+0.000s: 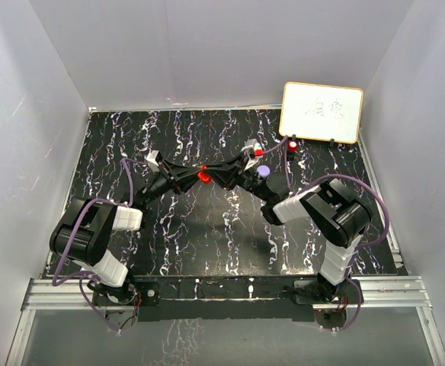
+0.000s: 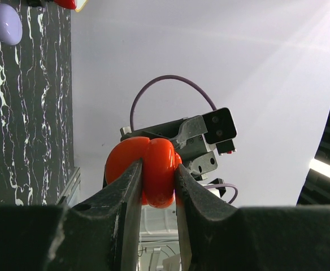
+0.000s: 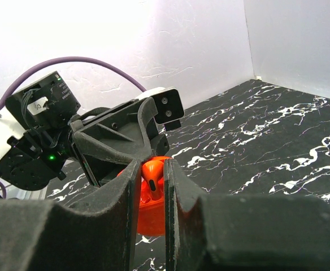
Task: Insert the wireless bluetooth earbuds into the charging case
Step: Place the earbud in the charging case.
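My left gripper [image 1: 197, 174] is shut on the red round charging case [image 1: 204, 177] and holds it above the table's middle; in the left wrist view the case [image 2: 153, 169] sits between the closed jaws. My right gripper [image 1: 213, 174] meets it from the right. It is shut on a red earbud [image 3: 153, 171], held stem down right over the open red case [image 3: 151, 217]. The left gripper's fingers [image 3: 117, 132] show just behind the case. A pale purple case [image 1: 263, 171] lies on the table under the right arm. I see no purple earbuds.
A white board [image 1: 321, 111] stands at the back right, with a small red object [image 1: 292, 145] by its lower left corner. Another small red item [image 1: 258, 152] shows beside the right wrist. White walls enclose the black marbled table [image 1: 207, 236]. The purple case [image 2: 5, 22] shows top left in the left wrist view.
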Controlling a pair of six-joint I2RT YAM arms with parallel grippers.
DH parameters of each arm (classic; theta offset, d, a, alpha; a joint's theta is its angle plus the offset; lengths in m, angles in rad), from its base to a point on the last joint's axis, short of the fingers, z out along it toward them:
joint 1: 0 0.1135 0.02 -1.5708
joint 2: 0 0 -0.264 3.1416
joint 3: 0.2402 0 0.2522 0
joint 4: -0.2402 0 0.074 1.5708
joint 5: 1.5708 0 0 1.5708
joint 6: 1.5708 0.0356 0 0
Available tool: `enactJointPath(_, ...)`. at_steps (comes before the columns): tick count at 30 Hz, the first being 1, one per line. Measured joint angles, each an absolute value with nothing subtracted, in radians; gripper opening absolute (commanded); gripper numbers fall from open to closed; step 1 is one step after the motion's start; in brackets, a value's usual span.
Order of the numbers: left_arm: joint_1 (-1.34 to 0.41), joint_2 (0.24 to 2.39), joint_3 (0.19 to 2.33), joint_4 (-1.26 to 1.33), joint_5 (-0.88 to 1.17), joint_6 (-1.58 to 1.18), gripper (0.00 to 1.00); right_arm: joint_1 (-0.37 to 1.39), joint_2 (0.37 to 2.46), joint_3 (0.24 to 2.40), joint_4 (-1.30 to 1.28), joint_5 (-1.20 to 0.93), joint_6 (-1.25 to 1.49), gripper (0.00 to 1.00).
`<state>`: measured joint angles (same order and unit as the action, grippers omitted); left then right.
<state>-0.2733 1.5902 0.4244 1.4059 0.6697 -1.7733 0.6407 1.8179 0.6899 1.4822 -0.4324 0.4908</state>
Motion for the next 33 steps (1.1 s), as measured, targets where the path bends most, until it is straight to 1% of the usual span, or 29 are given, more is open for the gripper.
enactJointPath(33, -0.272, 1.578, 0.450, 1.382, 0.696, -1.736, 0.00, 0.632, 1.826, 0.696, 1.486, -0.447, 0.506, 0.00)
